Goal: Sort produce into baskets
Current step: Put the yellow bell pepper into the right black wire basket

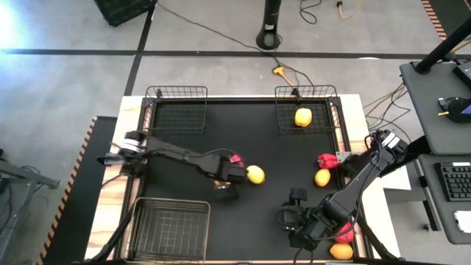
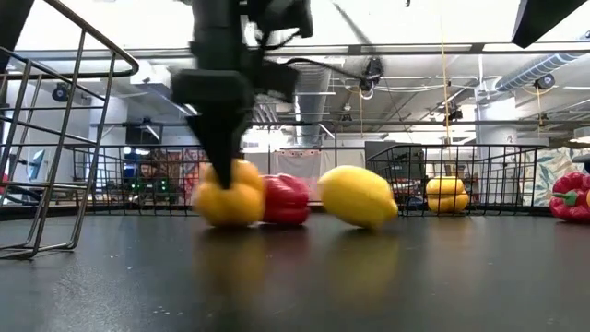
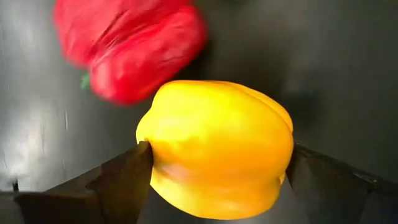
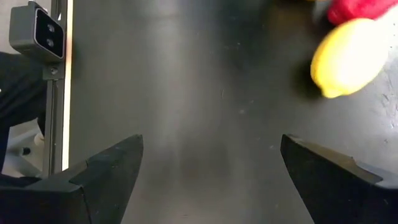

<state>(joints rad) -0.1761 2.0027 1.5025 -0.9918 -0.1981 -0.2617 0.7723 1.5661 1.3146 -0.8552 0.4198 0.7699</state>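
A yellow bell pepper (image 3: pixel 217 149) sits between the fingers of my left gripper (image 3: pixel 219 149), which stands at the table's middle (image 1: pixel 224 184) and points down. In the low view the gripper (image 2: pixel 221 138) comes down onto the yellow pepper (image 2: pixel 226 198). Just beyond it, a red bell pepper (image 1: pixel 235 158) and a yellow citrus fruit (image 1: pixel 255 174) rest on the black table. My right gripper (image 1: pixel 294 217) hangs open above bare table at the near right (image 4: pixel 211 155). Nothing is between its fingers. My left gripper pinches the yellow pepper's two opposite sides (image 3: pixel 158 155) between its two fingers (image 3: pixel 124 180). The fingers come from above and point down. The pepper fills the whole gap between them. Its underside sits at about table level, and I cannot tell whether it is lifted clear.
Black wire baskets stand at the far left (image 1: pixel 176 110), the far right (image 1: pixel 324 99) and the near left (image 1: pixel 169 228). The far right one holds a yellow item (image 1: pixel 303 117). A red pepper (image 1: pixel 327 160) and a citrus fruit (image 1: pixel 321 177) lie at the right. Another red pepper (image 1: pixel 344 234) and fruit (image 1: pixel 341 251) lie by my right arm.
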